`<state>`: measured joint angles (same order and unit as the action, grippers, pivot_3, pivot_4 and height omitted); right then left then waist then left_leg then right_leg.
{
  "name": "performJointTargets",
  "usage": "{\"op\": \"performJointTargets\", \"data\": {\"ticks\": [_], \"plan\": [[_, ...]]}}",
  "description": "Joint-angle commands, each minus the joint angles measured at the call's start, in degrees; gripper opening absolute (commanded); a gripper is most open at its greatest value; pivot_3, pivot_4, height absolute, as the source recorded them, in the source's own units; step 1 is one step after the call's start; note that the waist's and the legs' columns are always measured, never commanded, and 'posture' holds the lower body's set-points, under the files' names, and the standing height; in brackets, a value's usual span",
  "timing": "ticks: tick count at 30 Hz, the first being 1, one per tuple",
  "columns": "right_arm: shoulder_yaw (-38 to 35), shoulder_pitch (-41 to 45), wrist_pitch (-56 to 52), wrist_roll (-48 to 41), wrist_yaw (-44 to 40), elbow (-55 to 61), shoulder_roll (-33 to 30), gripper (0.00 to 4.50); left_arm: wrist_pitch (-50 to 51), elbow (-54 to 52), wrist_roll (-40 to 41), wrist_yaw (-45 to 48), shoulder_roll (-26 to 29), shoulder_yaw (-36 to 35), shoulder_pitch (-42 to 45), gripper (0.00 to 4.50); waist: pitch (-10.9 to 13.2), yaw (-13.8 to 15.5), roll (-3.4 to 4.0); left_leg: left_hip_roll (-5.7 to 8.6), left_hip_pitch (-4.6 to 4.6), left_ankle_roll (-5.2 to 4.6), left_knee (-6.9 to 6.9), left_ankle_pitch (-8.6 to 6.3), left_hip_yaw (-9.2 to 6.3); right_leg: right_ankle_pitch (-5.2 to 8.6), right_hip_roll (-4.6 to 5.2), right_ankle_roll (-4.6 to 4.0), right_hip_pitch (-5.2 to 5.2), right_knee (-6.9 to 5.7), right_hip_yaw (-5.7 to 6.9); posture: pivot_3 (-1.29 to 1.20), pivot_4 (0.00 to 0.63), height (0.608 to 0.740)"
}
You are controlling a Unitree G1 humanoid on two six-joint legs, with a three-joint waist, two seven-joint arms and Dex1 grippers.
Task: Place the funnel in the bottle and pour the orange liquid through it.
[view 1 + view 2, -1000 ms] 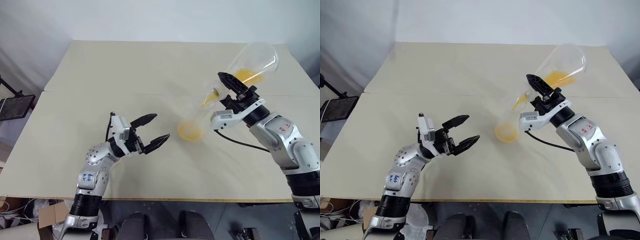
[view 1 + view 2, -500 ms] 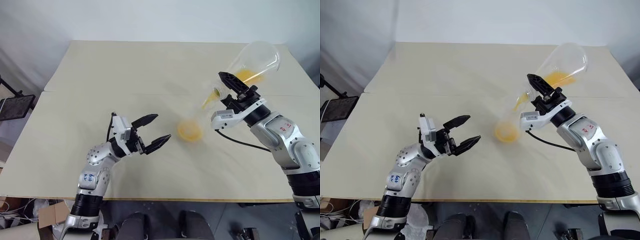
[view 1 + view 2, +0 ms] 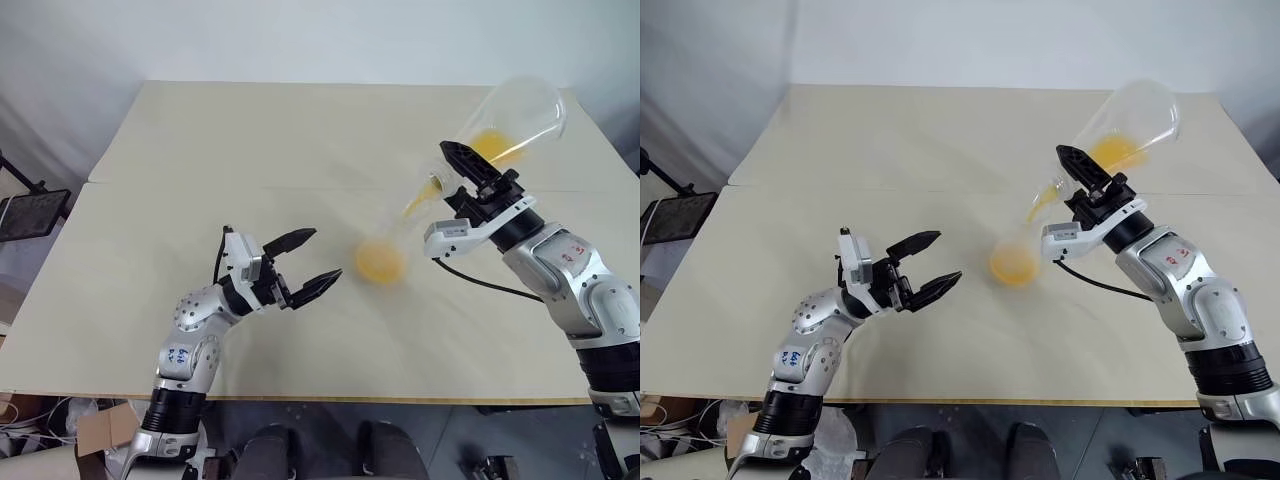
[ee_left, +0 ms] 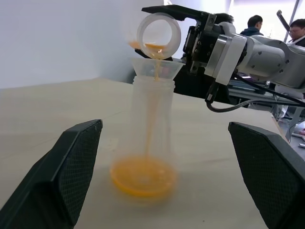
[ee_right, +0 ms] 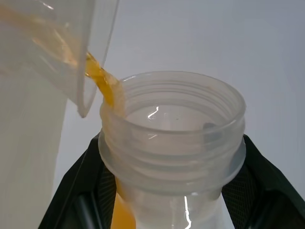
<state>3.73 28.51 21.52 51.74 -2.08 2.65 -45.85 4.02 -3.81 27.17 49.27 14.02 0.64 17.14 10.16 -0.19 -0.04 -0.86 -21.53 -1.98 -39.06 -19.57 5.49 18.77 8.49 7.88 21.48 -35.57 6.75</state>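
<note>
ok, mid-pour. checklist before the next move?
1. Small transparent plastic funnel seated in the clear plastic bottle neck: ok.
2. Orange liquid streaming into the funnel, collecting in the bottle: ok.
3. Right end effector shut on the tilted clear flask at its neck: ok.
4. Flask emptied: not ok, orange remains inside.
5. Left end effector open, apart from the bottle: ok.
6. Beige table free of spills: cannot tell.

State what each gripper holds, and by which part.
Right gripper: the clear tapered vessel of orange liquid, gripped at its narrow pouring end. Left gripper: open, holding nothing.
</note>
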Motion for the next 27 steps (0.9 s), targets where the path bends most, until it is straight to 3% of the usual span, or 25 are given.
{"op": "performJointTargets", "data": {"ticks": [1, 27], "plan": [[-1.0, 1.5, 0.5, 0.1, 1.5, 2.0, -1.3, 2.47, -1.3, -2.0, 0.1, -0.3, -0.4, 0.1, -0.2, 4.50, 0.0, 0.0, 0.00, 0.00, 0.00, 0.00, 0.00, 0.00, 0.00, 0.00, 0.00, 0.00, 0.00, 0.00, 0.00, 0.00, 0.150, 0.740], [-0.9, 1.8, 0.7, 1.1, 2.2, 2.2, -0.9, 2.47, -2.7, -1.6, 0.1, -0.8, -1.1, 0.7, -0.2, 4.50, 0.0, 0.0, 0.00, 0.00, 0.00, 0.00, 0.00, 0.00, 0.00, 0.00, 0.00, 0.00, 0.00, 0.00, 0.00, 0.00, 0.150, 0.740]]}}
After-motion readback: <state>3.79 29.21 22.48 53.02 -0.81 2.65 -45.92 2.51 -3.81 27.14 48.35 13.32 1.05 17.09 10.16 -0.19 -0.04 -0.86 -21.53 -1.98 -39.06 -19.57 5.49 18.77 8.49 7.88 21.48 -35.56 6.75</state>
